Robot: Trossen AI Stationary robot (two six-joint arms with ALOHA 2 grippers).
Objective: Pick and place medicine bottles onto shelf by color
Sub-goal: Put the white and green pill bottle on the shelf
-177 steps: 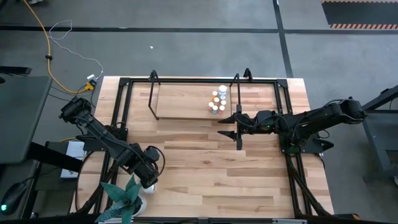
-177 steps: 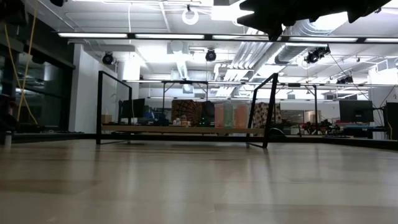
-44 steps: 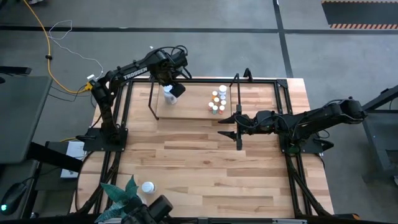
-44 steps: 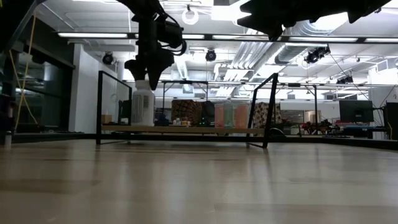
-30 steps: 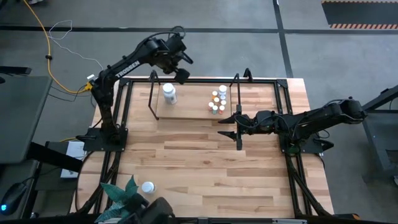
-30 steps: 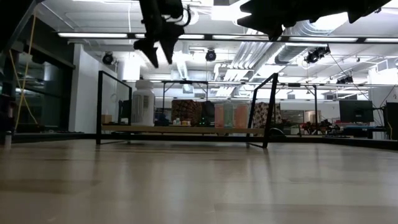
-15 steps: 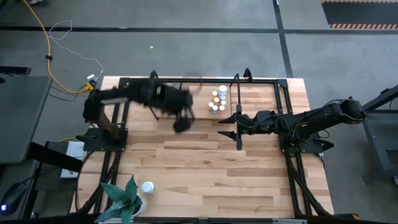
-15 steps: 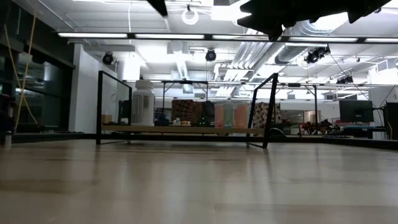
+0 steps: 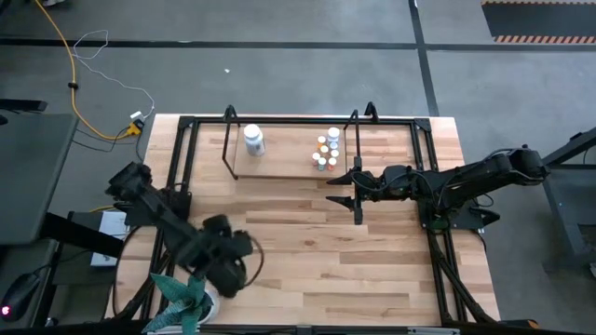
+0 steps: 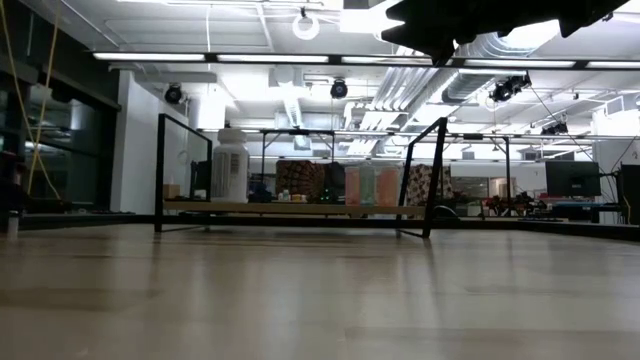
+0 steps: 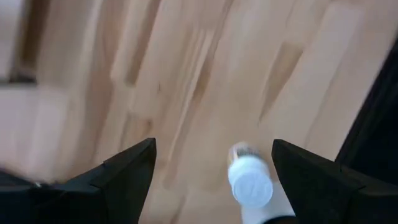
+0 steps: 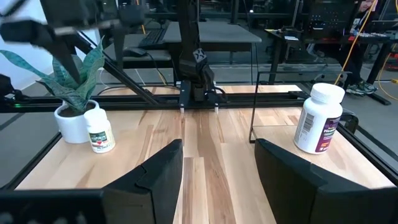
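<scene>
hovering wide open and empty, left gripper [image 11: 211, 180] is hanging above a white bottle [image 11: 250, 182]; right gripper [image 12: 214, 180] is waiting open, holding nothing.

text: none legible | labels on white bottle [image 12: 97, 134] and large bottle [image 12: 318, 118]: unreadable
</scene>
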